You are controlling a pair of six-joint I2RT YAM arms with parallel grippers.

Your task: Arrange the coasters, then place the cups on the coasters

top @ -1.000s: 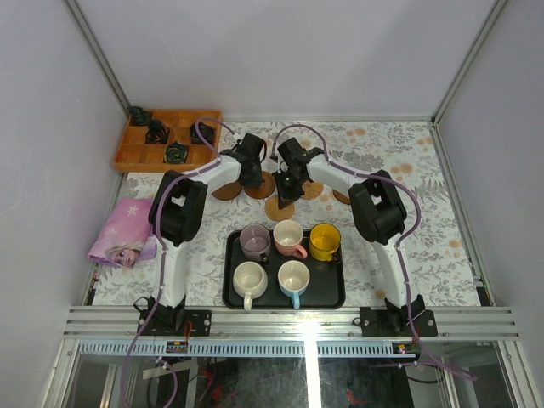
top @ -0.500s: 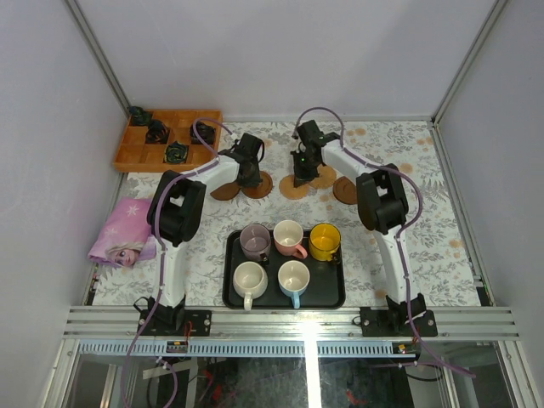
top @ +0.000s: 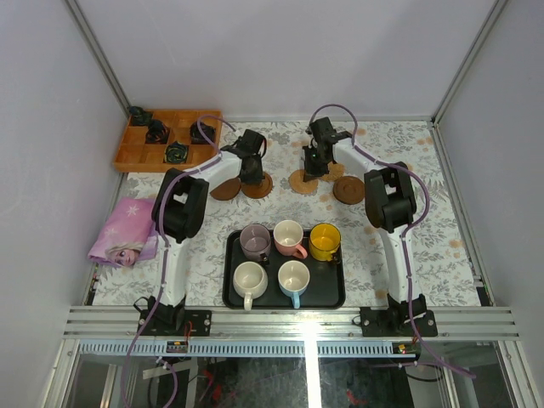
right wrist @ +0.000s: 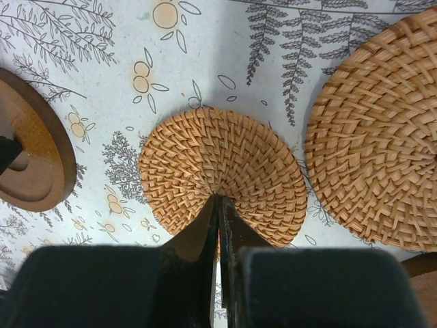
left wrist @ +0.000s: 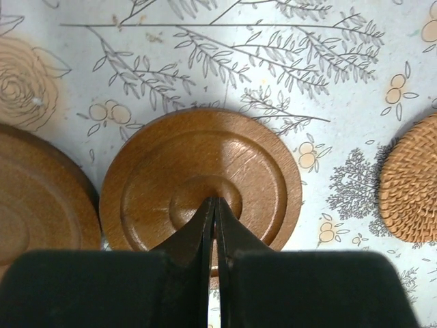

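Shut tight, my left pincer (left wrist: 216,205) has its two tips meeting over the raised middle of a wooden coaster (left wrist: 164,171), with nothing gripped between them. Whether they press on the wood I cannot tell. Just left of it lies a second wooden coaster (left wrist: 34,198), cut off by the edge of my left wrist view. It is so near that I cannot tell whether the two rims touch.

Further right, my right pincer (right wrist: 219,201) is closed just as fully and also grips nothing. Its tips sit over the middle of a woven coaster (right wrist: 218,157), and my own fingers hide a stretch of its rim. A second woven coaster (right wrist: 375,137) lies just right of it, a thin strip of table showing between them, and it runs partly out of the picture. A third wooden coaster (top: 348,190) lies right again and a little nearer.

All five coasters are on the far half of the flowered table (top: 425,221). The five cups (top: 289,238) stand in a black tray (top: 327,289) at the near side between my two arms, three in the far row and two in the near row, none on a coaster.
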